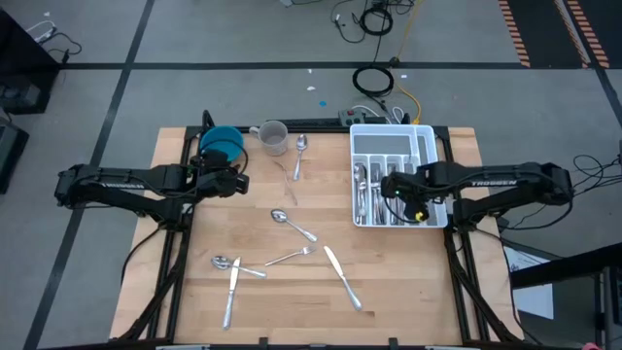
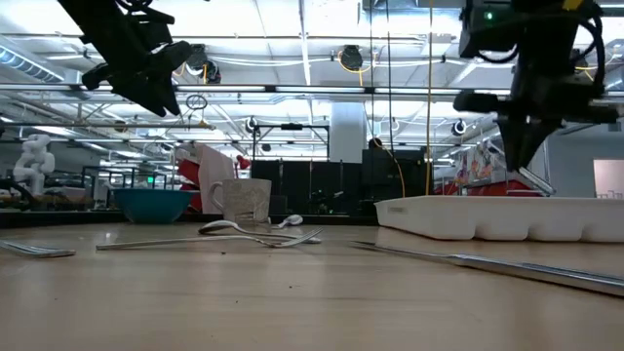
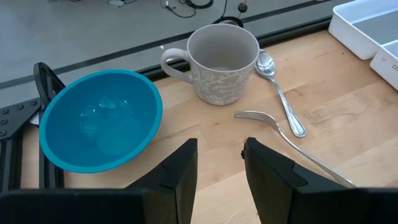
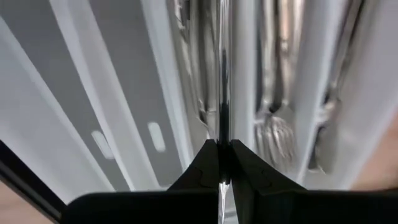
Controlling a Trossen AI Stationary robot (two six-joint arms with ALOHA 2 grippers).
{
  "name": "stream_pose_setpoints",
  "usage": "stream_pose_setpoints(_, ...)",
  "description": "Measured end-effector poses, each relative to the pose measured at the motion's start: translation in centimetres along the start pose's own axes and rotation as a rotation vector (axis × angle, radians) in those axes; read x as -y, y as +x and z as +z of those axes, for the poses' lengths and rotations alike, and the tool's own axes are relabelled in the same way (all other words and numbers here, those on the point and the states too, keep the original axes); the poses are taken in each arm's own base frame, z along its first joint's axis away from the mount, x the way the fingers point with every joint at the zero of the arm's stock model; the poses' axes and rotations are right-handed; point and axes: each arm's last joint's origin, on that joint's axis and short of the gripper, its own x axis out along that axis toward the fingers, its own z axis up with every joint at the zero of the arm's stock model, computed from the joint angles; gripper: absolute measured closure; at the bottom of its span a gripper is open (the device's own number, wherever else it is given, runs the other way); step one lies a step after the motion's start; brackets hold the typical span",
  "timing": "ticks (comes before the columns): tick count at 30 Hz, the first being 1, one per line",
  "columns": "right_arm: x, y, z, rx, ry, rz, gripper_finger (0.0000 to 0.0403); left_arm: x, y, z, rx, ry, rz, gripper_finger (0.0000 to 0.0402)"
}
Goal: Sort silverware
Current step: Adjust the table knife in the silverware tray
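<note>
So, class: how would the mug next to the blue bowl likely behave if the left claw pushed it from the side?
The mug stands upright on a broad base, so it would probably slide rather than tip. Its handle may make it turn. It looks ceramic, so likely fragile if knocked off the table.

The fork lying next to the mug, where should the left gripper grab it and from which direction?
Probably mid-handle on the fork, from straight above: it lies flat, slim, handle clear of the mug and spoon. The left gripper is open nearby.
</note>
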Motion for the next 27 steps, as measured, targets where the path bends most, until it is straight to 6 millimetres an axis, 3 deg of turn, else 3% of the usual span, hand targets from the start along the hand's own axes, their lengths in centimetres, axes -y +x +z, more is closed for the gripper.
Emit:
stream_pose_setpoints(14,-0.9,3.5,0.4,0.036,-0.067,-0.033,0.0403,0.0,0.0,0.0,-0.003,0.012,0.003,0.0265)
stream_pose_setpoints(27,-1.1,4.4,-0.2,0.100,-0.035,-0.047,0.0402,-0.1,0.0,0.0,-0.005,0.015,0.005,0.0265)
